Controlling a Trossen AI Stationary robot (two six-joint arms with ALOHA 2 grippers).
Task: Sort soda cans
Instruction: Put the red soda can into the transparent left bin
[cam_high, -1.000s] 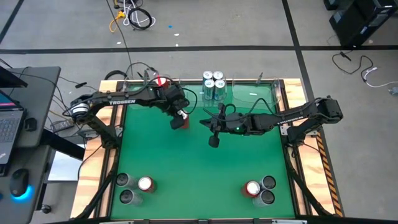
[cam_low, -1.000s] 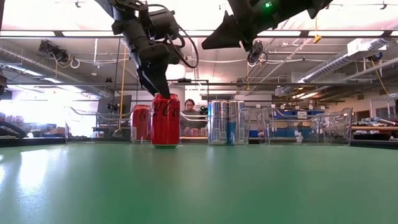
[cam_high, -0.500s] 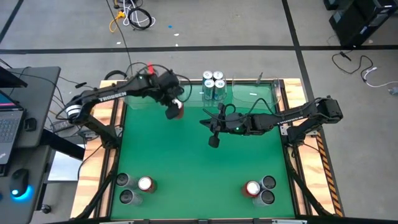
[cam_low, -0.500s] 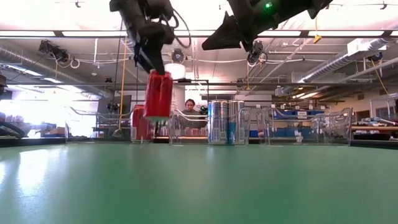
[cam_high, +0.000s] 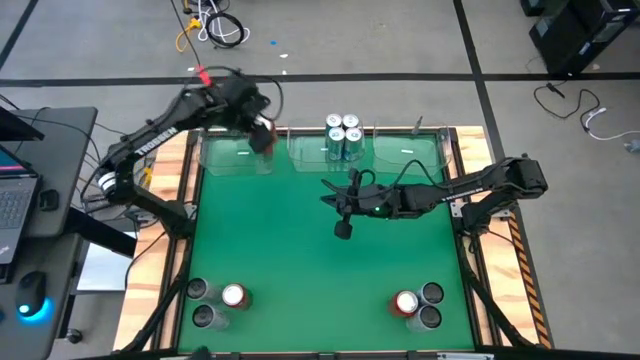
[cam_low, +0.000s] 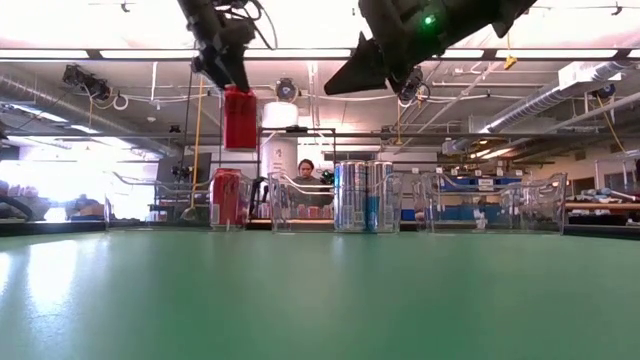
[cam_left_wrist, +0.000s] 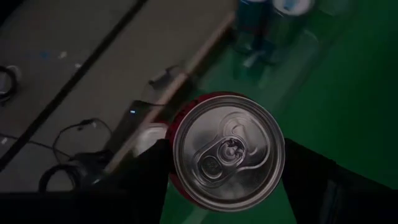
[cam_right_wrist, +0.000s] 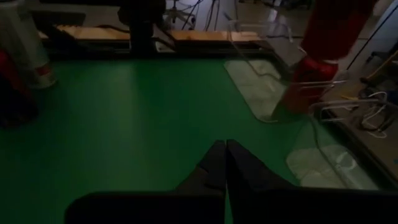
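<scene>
Left claw: your left claw (cam_low: 228, 78) grips a red can (cam_low: 240, 118) by its sides, well above the table (cam_high: 300, 260), over the far left clear bin (cam_high: 232, 157).
Held can: upright, silvery top (cam_left_wrist: 228, 152) facing the wrist camera; no writing readable on it.
Below the claw: another red can (cam_low: 227, 197) stands in that bin; its lettering is too dim to read.
Right of the claw: blue-and-white cans (cam_high: 343, 137) sit in the middle bin (cam_high: 330, 150); brand probably unreadable from here.
Right claw: your right claw (cam_high: 343, 229) is clenched on nothing, hanging over mid-table.
Near edge: grey and red cans wait at the left corner (cam_high: 218, 301) and right corner (cam_high: 418, 305).
Writing: white letters on the left arm (cam_high: 152, 141), reading TROSSEN.
</scene>
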